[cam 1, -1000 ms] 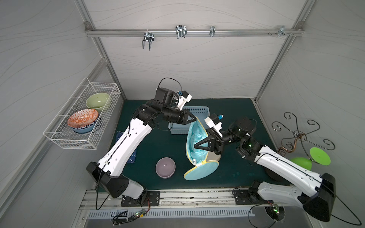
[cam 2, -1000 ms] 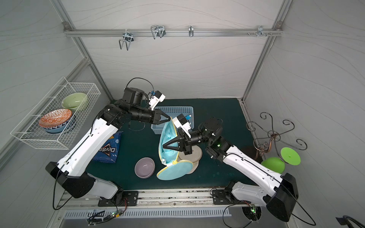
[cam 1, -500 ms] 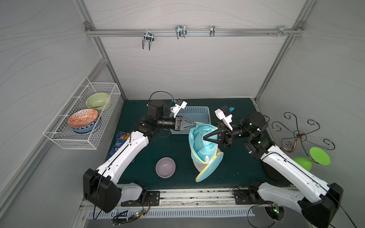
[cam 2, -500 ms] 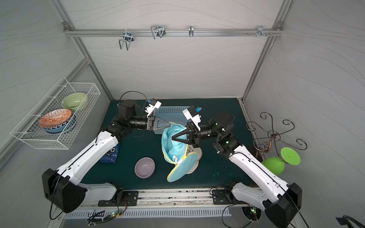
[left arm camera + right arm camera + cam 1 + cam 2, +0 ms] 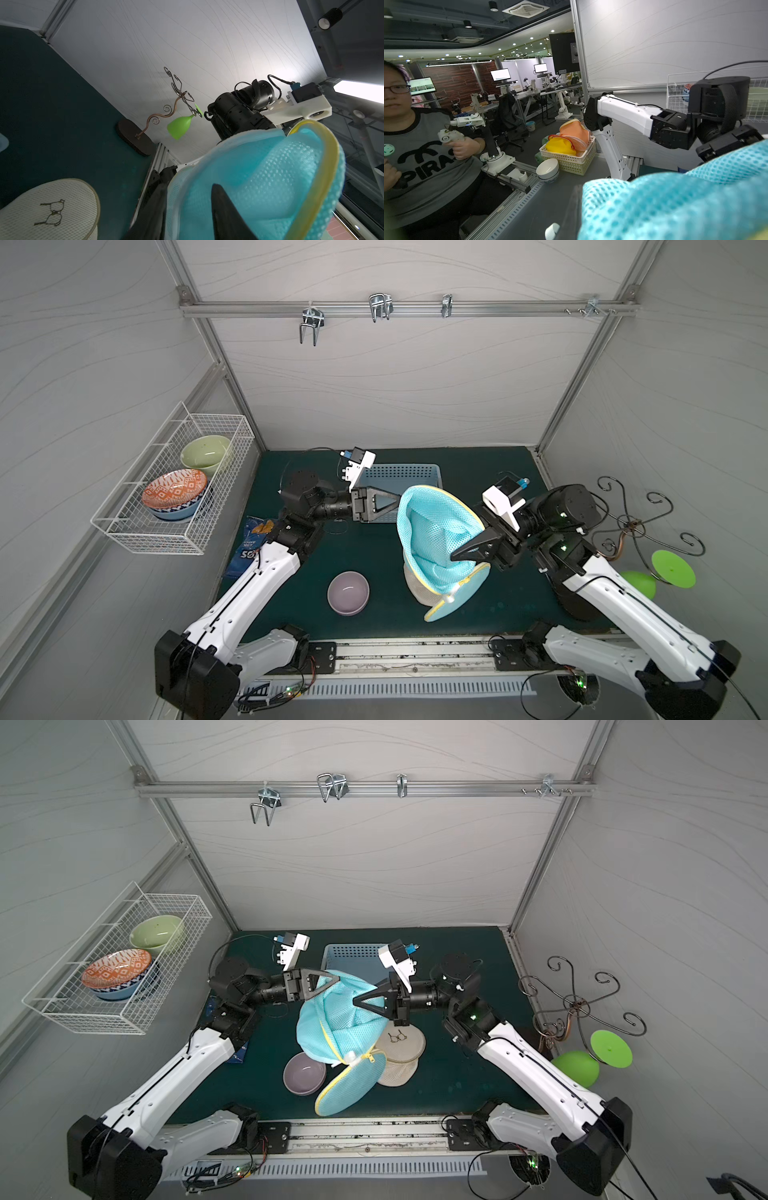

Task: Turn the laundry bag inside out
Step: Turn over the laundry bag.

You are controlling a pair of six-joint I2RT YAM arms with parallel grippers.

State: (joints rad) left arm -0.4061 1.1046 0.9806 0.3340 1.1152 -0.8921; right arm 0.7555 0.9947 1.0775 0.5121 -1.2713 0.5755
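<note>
Grey shirt (image 5: 431, 166): "PIRA", cut off. Chip bag (image 5: 250, 548): lettering unreadable.

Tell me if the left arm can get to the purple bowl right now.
Probably yes. The purple bowl sits on the mat near the left arm with nothing between them; the left gripper must first leave the rim of the laundry bag.

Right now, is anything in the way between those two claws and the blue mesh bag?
Nothing visible is. The right gripper is shut on the laundry bag, and the left gripper is right at its rim, with nothing between them.
</note>
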